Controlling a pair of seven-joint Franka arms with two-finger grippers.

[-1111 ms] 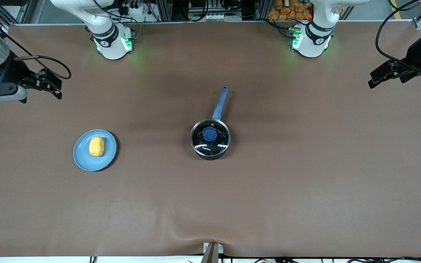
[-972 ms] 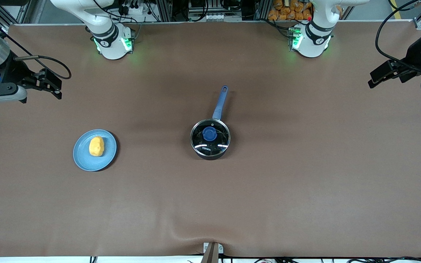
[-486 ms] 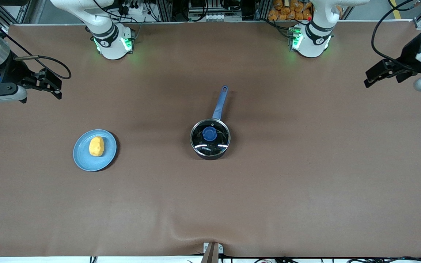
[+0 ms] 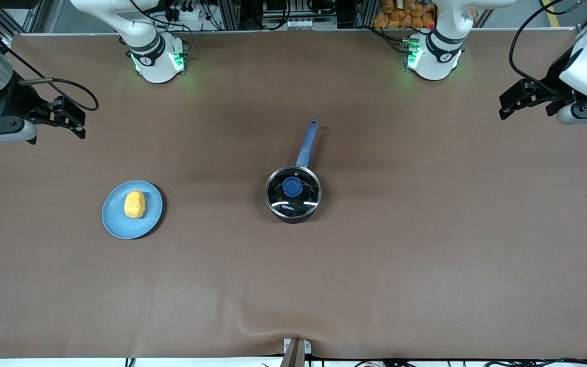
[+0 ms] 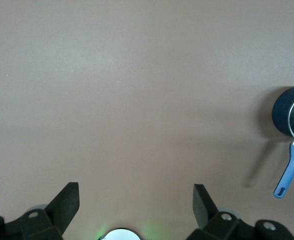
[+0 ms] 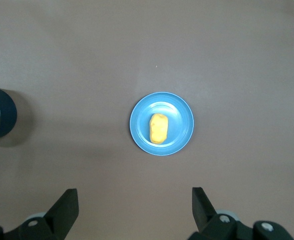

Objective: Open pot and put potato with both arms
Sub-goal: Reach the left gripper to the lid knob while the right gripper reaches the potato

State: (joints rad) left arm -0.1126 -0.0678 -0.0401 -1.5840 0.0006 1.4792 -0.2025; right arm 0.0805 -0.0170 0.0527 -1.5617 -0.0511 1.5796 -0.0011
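On the plate [image 4: 115,224] — potato [image 4: 134,204]; pot [image 4: 293,194] lidded, both grippers high, open.

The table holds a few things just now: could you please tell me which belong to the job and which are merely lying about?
Belonging to the job:
- pot, with lid on
- potato
- left hand, open over the table's left-arm end
- right hand, open over the right-arm end

Lying about:
- blue plate, under the potato

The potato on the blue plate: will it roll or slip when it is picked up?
The potato looks lumpy and oval, so it may rock more than roll. It seems firm, probably not fragile. Lying loose on the smooth plate, it might slide if nudged sideways.
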